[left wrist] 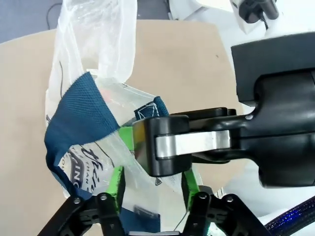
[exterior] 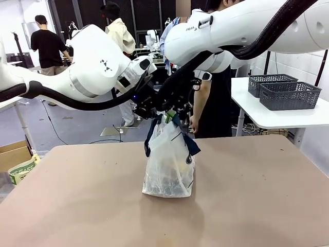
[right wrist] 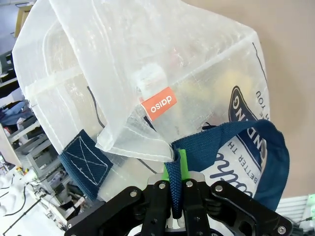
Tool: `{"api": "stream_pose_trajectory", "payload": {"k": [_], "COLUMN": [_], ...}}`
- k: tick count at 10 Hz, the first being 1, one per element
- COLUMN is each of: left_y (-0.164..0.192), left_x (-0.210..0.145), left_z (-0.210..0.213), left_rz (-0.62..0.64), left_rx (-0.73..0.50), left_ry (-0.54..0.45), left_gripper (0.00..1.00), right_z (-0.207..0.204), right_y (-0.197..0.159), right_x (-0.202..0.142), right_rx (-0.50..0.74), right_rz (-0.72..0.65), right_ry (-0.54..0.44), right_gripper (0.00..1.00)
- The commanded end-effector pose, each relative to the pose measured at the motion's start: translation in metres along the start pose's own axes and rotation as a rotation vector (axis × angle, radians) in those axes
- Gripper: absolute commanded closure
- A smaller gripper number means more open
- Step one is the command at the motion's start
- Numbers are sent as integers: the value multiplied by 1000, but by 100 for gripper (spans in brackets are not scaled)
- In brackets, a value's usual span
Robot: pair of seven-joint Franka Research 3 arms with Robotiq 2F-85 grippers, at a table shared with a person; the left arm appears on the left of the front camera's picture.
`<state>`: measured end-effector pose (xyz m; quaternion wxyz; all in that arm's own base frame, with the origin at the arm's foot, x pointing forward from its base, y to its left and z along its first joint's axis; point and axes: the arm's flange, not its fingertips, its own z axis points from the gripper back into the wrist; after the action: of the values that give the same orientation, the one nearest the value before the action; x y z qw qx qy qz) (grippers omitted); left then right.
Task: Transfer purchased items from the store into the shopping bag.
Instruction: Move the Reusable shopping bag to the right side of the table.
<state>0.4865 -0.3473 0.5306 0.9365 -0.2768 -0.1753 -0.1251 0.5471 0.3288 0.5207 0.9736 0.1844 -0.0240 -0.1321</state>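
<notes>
Shopping bag stands upright at the centre of the brown table, base on the tabletop. Its long axis runs 6 to 12 o'clock and its mouth is gathered to a peak at 12, where both claws meet. From 9 o'clock in the front view the left gripper reaches in at the upper rim. Its wrist view shows the green pads standing apart, jaws open, with translucent film lying between them and nothing pinched. Yellowish goods sit low behind the film, and an orange tag shows inside on the right wrist view. Coming in from 2 o'clock, the right gripper is clamped tight on a navy strap at the top of the shopping bag. A person stands beyond the table at 12 o'clock. At 2 o'clock two dark mesh baskets rest on a white side table, well apart from the bag. Loading looks to be at or near its end, with the robot steadying the bag by its handle. Should more goods follow, the next move calls for the left claw to close on the near rim or second strap and draw it away from the right, opening the mouth toward 12 o'clock without tipping the bag
</notes>
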Motion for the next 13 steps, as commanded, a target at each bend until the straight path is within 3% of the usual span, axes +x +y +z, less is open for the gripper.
{"api": "stream_pose_trajectory", "payload": {"k": [1, 9, 13], "left_y": [8, 1, 2], "left_x": [-11, -12, -21], "left_z": [1, -3, -21], "left_rz": [-18, 12, -7], "left_rx": [-36, -81, -2], "left_ry": [-6, -30, 4], "left_gripper": [0, 0, 0], "right_z": [0, -2, -3], "right_y": [9, 11, 11], "right_x": [-2, -2, -4], "right_rx": [14, 14, 17], "right_rz": [-22, -29, -28], "right_ry": [10, 15, 21], "right_gripper": [100, 100, 100]}}
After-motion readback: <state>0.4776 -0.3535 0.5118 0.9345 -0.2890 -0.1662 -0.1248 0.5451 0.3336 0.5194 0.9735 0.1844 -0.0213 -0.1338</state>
